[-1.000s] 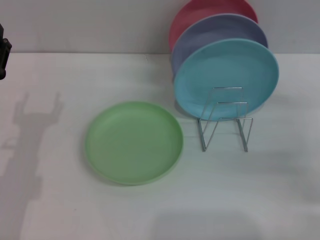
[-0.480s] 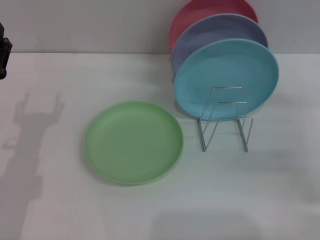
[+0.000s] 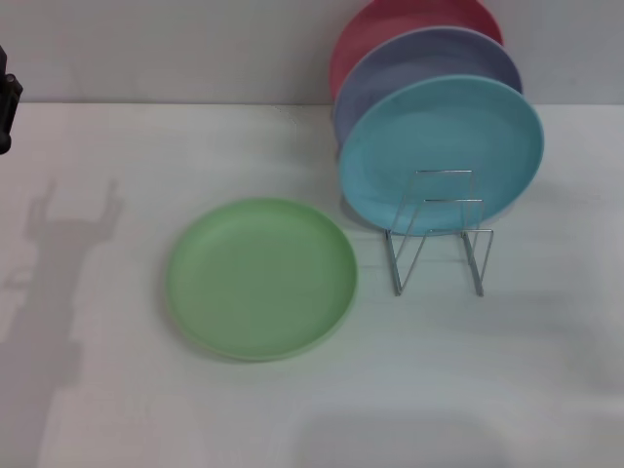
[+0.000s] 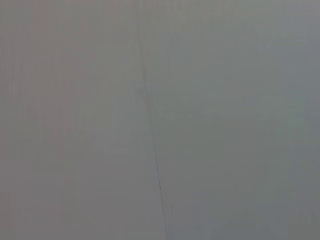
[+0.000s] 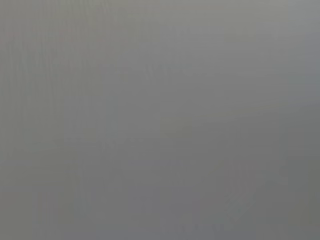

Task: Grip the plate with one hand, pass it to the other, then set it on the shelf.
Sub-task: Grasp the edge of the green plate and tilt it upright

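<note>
The light green plate (image 3: 261, 278) lies flat on the white table, left of the middle in the head view. The silver wire rack (image 3: 439, 234) stands to its right, with its front loops bare. A black part of my left gripper (image 3: 6, 112) shows at the far left edge, well away from the plate and above the table. Its shadow falls on the table left of the plate. My right gripper is out of view. Both wrist views show only a plain grey surface.
A turquoise plate (image 3: 441, 151), a lavender plate (image 3: 429, 68) and a pink plate (image 3: 390, 24) stand upright one behind another at the back of the rack. The white table (image 3: 546, 370) ends at a grey wall behind.
</note>
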{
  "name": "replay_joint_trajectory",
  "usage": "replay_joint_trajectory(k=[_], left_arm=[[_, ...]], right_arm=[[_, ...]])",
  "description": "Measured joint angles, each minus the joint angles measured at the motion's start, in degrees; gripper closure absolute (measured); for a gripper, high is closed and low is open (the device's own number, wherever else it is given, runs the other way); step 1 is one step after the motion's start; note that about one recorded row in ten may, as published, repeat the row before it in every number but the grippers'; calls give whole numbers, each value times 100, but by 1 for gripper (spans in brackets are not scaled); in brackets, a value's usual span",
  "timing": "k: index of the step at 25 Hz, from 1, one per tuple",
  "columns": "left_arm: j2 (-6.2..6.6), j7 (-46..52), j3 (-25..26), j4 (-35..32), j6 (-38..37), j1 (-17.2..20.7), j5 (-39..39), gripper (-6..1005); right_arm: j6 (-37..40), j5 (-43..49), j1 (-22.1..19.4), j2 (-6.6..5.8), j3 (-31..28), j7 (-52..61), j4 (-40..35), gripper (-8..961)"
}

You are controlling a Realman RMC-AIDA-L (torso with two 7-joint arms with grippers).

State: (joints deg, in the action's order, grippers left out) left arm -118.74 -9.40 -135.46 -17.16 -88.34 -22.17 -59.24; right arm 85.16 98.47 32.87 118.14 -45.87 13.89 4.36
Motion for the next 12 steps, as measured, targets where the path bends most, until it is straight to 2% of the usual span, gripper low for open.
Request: replay_joint_trajectory(k=[10,12], left_arm=[[15,-37,95,4,4,-84,-23,179],[18,-45,414,2,48,-154,-18,180]], right_arm=[[99,4,-26,46,5,0,30,326],[177,5,-42,51,25,0,30,326]])
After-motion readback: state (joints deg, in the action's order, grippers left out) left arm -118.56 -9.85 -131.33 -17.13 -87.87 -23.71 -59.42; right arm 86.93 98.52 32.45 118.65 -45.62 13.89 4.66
